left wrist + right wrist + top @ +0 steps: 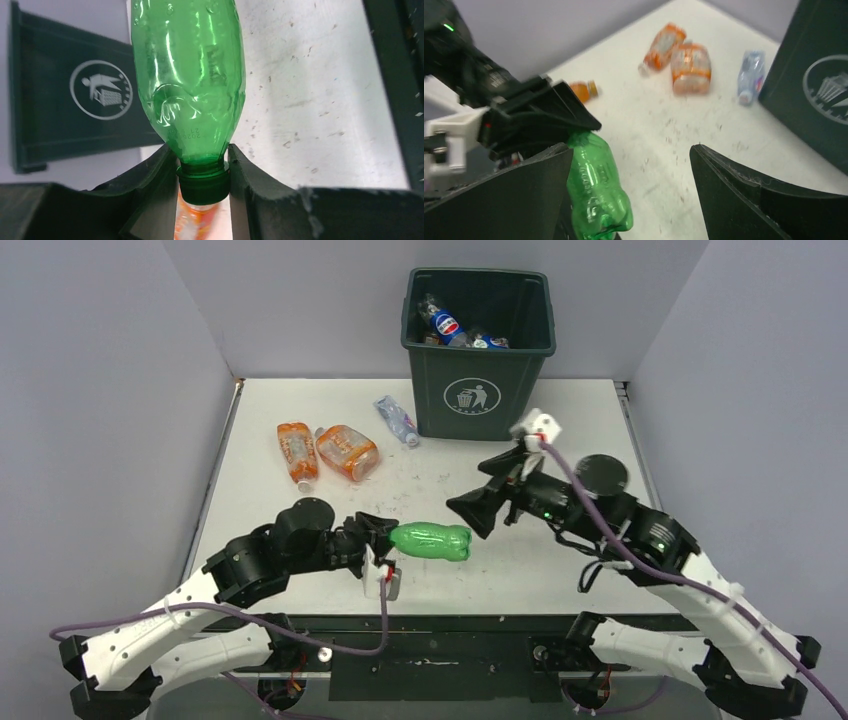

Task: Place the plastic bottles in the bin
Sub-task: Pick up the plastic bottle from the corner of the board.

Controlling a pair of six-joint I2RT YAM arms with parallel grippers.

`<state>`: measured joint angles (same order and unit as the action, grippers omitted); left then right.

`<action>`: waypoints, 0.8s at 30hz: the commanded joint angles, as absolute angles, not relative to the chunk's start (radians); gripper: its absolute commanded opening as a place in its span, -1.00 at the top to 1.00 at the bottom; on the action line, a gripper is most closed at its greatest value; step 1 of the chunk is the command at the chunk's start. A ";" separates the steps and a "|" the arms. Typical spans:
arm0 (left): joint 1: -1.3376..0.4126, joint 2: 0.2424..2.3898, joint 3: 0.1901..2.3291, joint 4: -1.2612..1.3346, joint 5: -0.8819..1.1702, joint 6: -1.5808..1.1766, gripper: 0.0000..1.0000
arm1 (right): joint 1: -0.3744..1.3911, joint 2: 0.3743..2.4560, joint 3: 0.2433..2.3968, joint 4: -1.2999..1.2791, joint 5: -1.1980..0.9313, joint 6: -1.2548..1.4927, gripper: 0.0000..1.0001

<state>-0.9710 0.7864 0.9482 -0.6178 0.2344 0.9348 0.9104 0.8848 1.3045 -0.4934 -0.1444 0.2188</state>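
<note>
Pinching the green bottle (432,541) by its dark green cap, the left fingers (382,534) are holding it clear of the worktop (300,400) near the middle of the near edge. The bottle is lying level, its base pointing toward the right side. The right fingers (475,502) are standing wide apart with nothing between them, facing that base from close by; whether one is touching it I cannot tell. The bin (480,390) is standing at the far edge, a little right of the middle, with its logo facing the arms and several bottles (445,323) lying inside it. A clear bottle (397,420) is lying just beside the bin's left front corner. Two orange bottles (347,451) are lying side by side toward the far left corner. One more small orange bottle (585,90) is showing in the right wrist view beyond the left arm.
</note>
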 commanded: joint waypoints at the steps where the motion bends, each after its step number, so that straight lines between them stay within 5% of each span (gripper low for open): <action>1: -1.096 0.787 0.979 -0.634 0.057 1.334 1.00 | 0.912 0.990 1.330 -0.701 -0.323 0.114 -0.80; 5: -1.195 0.779 0.875 -0.510 -0.155 1.568 1.00 | 0.910 1.052 1.322 -0.695 -0.398 0.101 -0.81; 16: -1.211 0.793 0.889 -0.496 -0.218 1.827 1.00 | 0.915 1.109 1.260 -0.677 -0.526 0.132 -0.81; 24: -1.237 0.831 0.908 -0.481 -0.202 1.845 1.00 | 0.935 1.129 1.190 -0.555 -0.376 0.166 -0.85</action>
